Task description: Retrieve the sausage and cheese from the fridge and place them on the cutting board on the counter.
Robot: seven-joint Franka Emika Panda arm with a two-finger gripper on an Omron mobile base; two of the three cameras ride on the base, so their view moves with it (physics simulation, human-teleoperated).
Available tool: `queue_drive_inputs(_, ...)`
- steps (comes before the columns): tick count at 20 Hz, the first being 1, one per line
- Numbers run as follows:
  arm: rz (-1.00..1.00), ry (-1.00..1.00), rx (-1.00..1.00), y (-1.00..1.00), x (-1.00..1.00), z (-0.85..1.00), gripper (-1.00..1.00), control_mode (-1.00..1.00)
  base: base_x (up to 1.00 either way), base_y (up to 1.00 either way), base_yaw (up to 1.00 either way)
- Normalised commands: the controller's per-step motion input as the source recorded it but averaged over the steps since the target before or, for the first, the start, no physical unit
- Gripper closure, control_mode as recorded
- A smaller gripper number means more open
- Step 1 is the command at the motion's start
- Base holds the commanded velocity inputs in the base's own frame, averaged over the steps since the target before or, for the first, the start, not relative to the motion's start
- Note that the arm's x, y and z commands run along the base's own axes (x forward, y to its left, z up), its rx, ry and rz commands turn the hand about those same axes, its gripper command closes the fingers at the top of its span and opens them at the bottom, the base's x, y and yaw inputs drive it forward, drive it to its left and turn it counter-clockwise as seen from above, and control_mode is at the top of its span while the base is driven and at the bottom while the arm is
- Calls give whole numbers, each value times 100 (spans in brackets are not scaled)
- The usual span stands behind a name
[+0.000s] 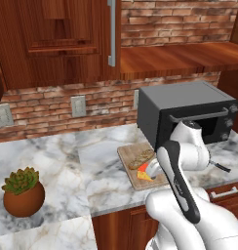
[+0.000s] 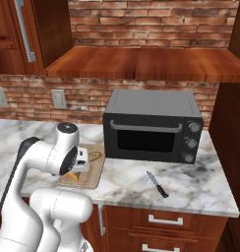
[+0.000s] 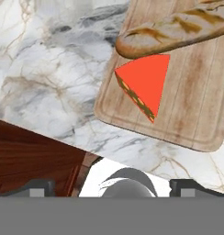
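Note:
The cheese (image 3: 146, 82), an orange-red wedge with a yellow rind, lies on the light wooden cutting board (image 3: 201, 105) near its front left corner, just in front of a tan bread loaf (image 3: 178, 30). My gripper (image 3: 114, 186) hovers above the counter (image 3: 49, 82) edge, short of the board, open with its fingertips (image 3: 38, 187) wide apart and nothing between them. From the left base view the cheese (image 1: 144, 175) sits on the board (image 1: 127, 155) just beside my hand (image 1: 153, 168). The right base view shows the cheese (image 2: 73, 175) under my hand (image 2: 81, 160). The sausage and the fridge are out of view.
A dark microwave (image 2: 151, 123) stands behind and right of the board (image 2: 95, 173). A black-handled knife (image 2: 157, 184) lies on the marble to the right. A potted succulent (image 1: 23, 193) sits at the far left. Wooden drawers (image 2: 164, 221) run under the counter.

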Motion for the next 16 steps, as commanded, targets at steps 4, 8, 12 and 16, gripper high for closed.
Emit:
queue_drive_inputs(4,0,0,0,0,0,0,-100,-100,0,0,0)
queue_drive_inputs(8,0,0,0,0,0,0,-100,-100,0,0,0)
queue_drive_inputs(12,0,0,0,0,0,0,-100,100,0,0,0)
queue_drive_inputs(16,0,0,0,0,0,0,-100,100,-1,0,0)
